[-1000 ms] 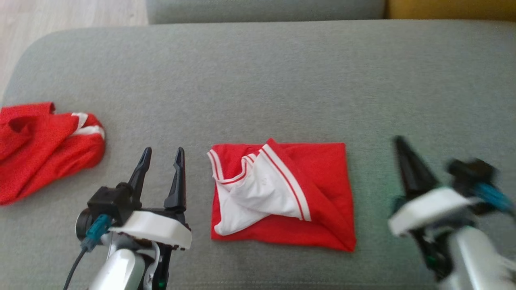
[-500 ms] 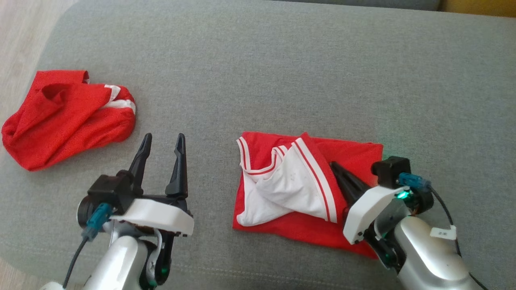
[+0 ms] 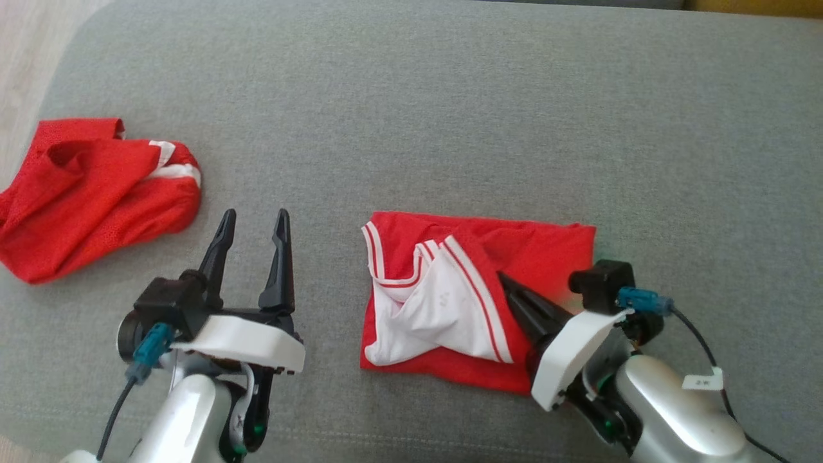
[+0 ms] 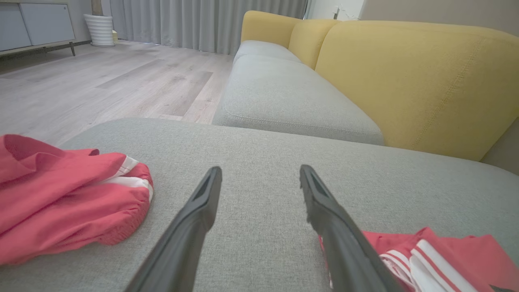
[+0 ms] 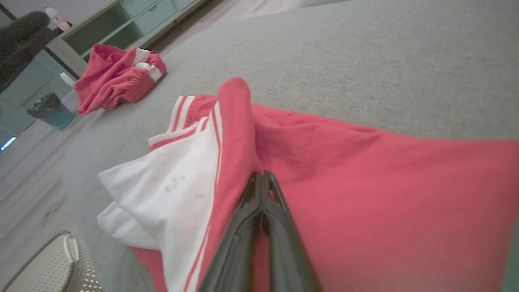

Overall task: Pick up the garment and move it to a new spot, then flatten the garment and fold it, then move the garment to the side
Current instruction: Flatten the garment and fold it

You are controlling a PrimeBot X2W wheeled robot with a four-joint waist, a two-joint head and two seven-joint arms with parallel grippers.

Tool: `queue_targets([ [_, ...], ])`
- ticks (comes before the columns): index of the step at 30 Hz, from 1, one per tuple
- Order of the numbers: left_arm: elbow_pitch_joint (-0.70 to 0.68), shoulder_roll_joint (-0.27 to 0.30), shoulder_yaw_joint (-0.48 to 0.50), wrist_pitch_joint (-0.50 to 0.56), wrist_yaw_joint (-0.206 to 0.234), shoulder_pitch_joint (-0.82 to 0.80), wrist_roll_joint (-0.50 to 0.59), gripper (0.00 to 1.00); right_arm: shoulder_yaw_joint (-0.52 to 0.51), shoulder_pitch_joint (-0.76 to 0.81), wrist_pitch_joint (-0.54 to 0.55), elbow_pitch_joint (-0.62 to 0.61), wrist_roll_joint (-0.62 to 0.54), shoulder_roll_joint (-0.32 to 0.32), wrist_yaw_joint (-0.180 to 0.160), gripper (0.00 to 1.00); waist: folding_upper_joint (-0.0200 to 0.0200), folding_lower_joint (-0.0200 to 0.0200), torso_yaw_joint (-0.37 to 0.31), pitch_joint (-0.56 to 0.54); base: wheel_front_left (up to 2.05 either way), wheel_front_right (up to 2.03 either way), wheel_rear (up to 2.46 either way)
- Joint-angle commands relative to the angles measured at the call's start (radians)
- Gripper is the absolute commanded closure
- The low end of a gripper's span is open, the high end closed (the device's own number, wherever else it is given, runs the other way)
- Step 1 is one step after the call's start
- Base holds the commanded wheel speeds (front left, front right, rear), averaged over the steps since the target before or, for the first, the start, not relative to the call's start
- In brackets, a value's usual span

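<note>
Right gripper (image 3: 503, 278) is clenched, tips resting on the folded garment (image 3: 546, 247); whether fabric is pinched is unclear. Left gripper (image 3: 255, 220) stands released over the cushion (image 3: 411, 96).

- The folded garment (image 3: 546, 251) is bright red, with a white panel edged in thin red-and-white stripes.
- The crumpled garment (image 3: 96, 206) is the same red, with a white band.
- The cushion (image 3: 411, 96) is plain grey; the sofa back (image 4: 413, 77) is mustard yellow.
- The left gripper (image 3: 254, 215) and right gripper (image 3: 505, 278) are black and white.
</note>
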Motion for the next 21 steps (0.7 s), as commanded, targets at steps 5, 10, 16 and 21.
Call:
queue_targets([
  [5,-0.030,0.008,0.042,-0.012,-0.008,-0.038,0.010,0.00,0.079,0.013,0.014,-0.100,0.044,-0.022,0.008,1.00,0.0000,0.0000,-0.014,-0.004,0.00,0.00,0.00],
  [10,-0.030,0.006,0.043,-0.012,-0.011,-0.034,0.013,0.00,0.146,0.042,0.055,-0.157,0.098,-0.037,0.008,1.00,0.0000,0.0000,-0.021,-0.009,0.00,0.00,0.00],
  [16,-0.030,0.009,0.048,-0.012,-0.014,-0.030,0.015,0.00,0.157,0.067,0.053,-0.204,0.125,-0.046,0.008,1.00,0.0000,0.0000,-0.034,-0.011,0.00,0.00,0.00],
  [21,-0.026,0.011,0.049,-0.012,-0.009,-0.020,0.015,0.00,0.205,0.074,0.063,-0.271,0.161,-0.067,0.008,1.00,0.0000,0.0000,-0.056,-0.023,0.00,0.00,0.00],
])
